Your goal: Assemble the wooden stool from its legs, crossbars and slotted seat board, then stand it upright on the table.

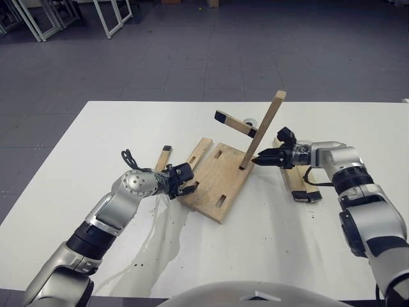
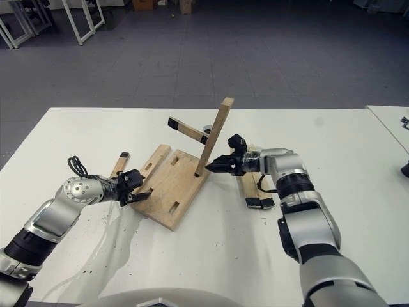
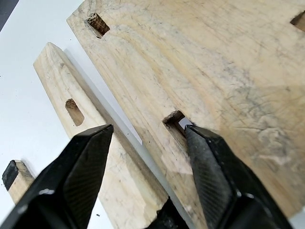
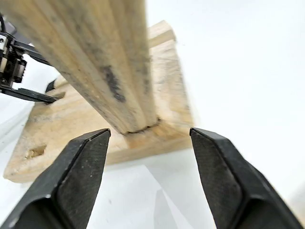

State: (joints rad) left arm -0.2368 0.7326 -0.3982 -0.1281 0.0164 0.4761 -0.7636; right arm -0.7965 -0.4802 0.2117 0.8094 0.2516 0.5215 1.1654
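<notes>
**One leg stands in the seat board, both grippers open beside it**

Grey floor and a few metal frames [image 1: 108, 13] fill the room behind a white table [image 1: 77, 160]. You are looking down over both arms.

Near the middle of the table lies the seat board [image 1: 217, 182], a pale wooden slab with several small slots cut through it. One leg [image 1: 265, 128] stands in the slot at the board's far right corner and leans to the right instead of standing straight. A crossbar [image 1: 236, 123] with a black tip juts from the leg's upper half toward the left, clear of the table.

Your left gripper [image 1: 190, 179] sits at the board's near left edge with its jaws spread wide and nothing between them. One finger [image 3: 209, 162] lies over the board next to a slot. The other finger [image 3: 86, 167] hangs over a loose leg [image 1: 200, 151], which lies along that edge just beside the board.

Your right gripper [image 1: 261, 158] is at the foot of the standing leg, also wide apart and holding nothing. Its two fingers [image 4: 81, 167] stop short of the leg's base on its right side without touching the wood.

A short stick [image 1: 163, 158] with a black end lies to the left of the loose leg. More black-tipped sticks [image 1: 296, 182] lie side by side on the table under your right forearm.
</notes>
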